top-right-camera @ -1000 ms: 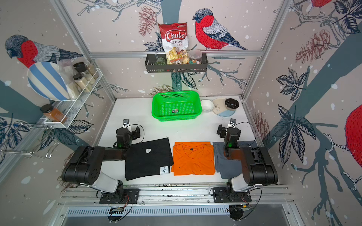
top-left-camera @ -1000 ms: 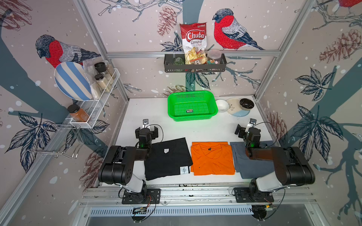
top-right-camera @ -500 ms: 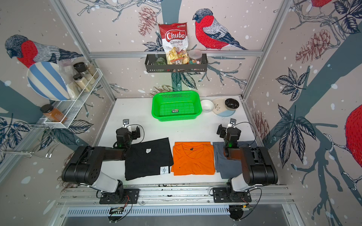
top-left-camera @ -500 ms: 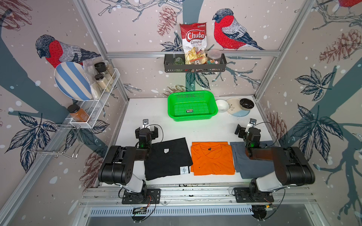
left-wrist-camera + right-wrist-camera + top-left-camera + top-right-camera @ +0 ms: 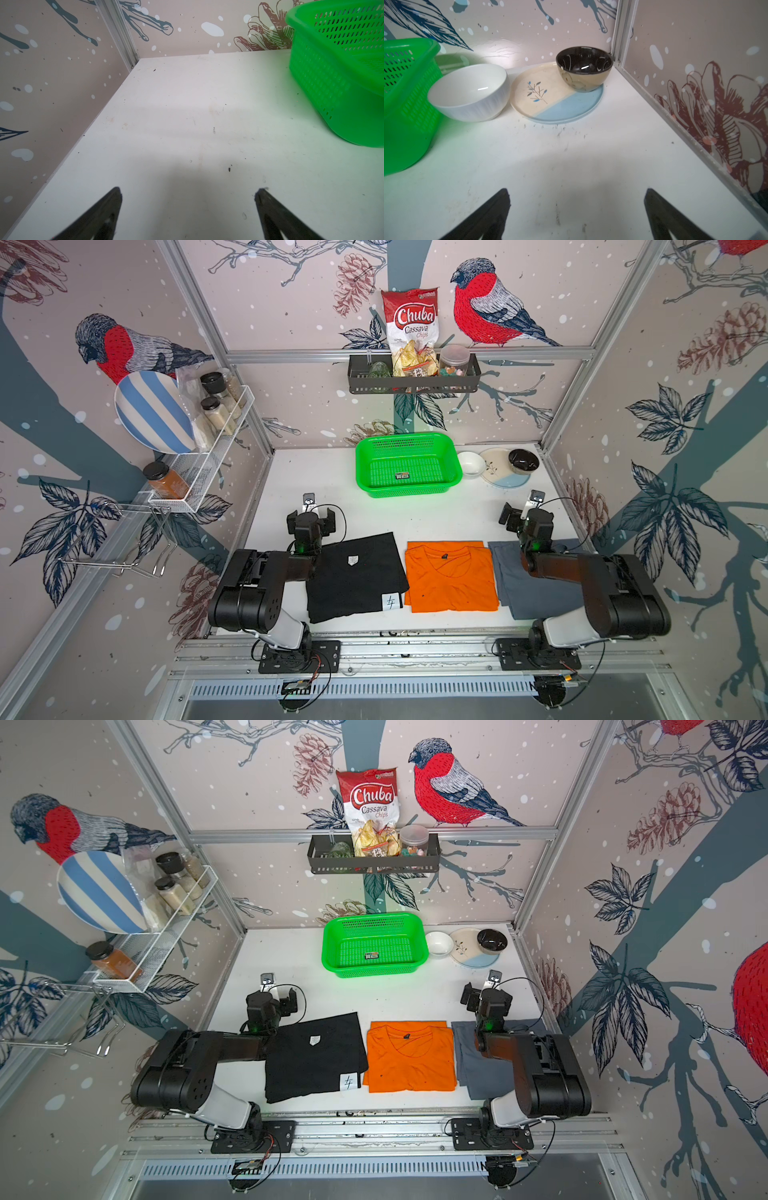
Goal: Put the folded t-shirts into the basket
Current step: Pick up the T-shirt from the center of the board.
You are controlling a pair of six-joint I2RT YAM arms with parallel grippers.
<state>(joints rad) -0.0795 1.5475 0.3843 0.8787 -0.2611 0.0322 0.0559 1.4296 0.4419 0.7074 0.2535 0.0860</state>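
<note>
Folded t-shirts (image 5: pixel 451 578) lie untouched in a row along the near edge of the counter (image 5: pixel 415 518), and neither arm has anything in hand. In its wrist view the left end effector (image 5: pixel 189 190) stands wide, jaws spread over bare counter with nothing between them. The right end effector (image 5: pixel 577 191) is just as wide and just as empty, aimed at the far right corner. Both sit just past the far edge of the row, between shirts and basket. Behind them, in both top views, the left forearm passes over the left edge of the black t-shirt (image 5: pixel 357 580) and the right forearm over the grey-blue t-shirt (image 5: pixel 536 599). Whether either arm touches the cloth I cannot tell. The orange t-shirt (image 5: pixel 451 578) lies between them, clear of both arms. Farther out, the green basket (image 5: pixel 409 488) stands at the back middle, empty but for a small label. A white bowl (image 5: pixel 470 464) is just beside its right side, then a plate (image 5: pixel 505 481) carrying a dark bowl (image 5: pixel 523 459). The likeliest failure is a pinch that catches only the top layer, so the fold falls open in the lift. An arm swinging back could also drag the cloth beneath it. The basket looks only slightly roomier than a shirt, so a hanging edge may snag its rim and shove it into the white bowl.
</note>
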